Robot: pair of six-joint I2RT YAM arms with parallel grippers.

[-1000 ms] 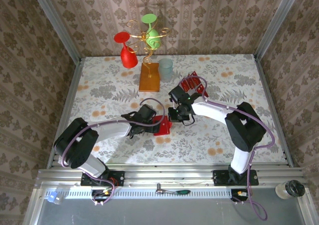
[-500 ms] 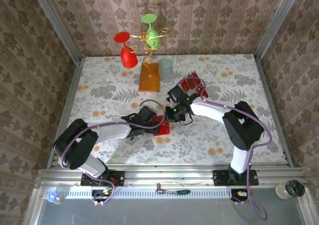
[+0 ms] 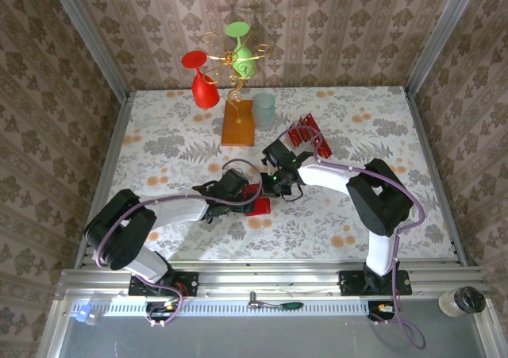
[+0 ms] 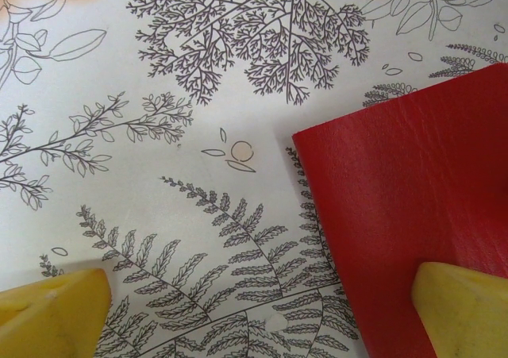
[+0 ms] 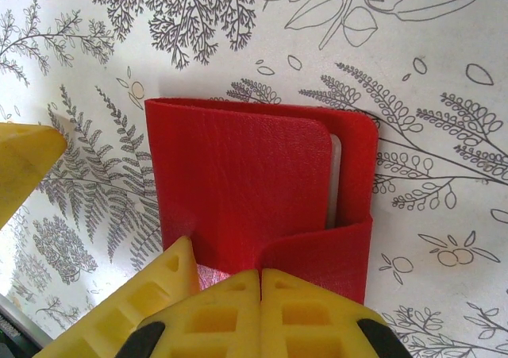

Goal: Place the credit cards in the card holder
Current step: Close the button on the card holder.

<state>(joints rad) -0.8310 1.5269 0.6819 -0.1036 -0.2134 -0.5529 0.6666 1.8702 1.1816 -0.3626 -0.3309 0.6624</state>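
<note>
- Right wrist view: the right gripper [image 5: 260,294] has its fingers clamped tight together at the near edge of the card holder [image 5: 250,171], which lies flat on the floral table [image 5: 444,72]. Whether they nip the cover's lip cannot be told.
- One corner of the card holder, beside those fingers, is folded over on itself. A pale inner pocket [image 5: 336,175] peeps out along the adjoining side.
- Left wrist view: the left gripper [image 4: 262,314] stands wide open and empty. One fingertip [image 4: 464,310] is over the card holder's red cover, the other over bare cloth beside it.
- Top external view: both grippers crowd the card holder, while the credit cards [image 3: 306,133] sit a little beyond it, slightly right of centre, none yet loaded.
- Risk: the glossy cover likely offers little purchase, so the clamped fingers could slide off and let it flop shut.
- Risk: the left fingertip may not be bearing down, so a pull by the right arm could drag the whole card holder across the cloth instead of opening it.
- Risk: the folded corner may crease or jam the pockets.
- Risk: two grippers this close at the card holder could knock each other.
</note>
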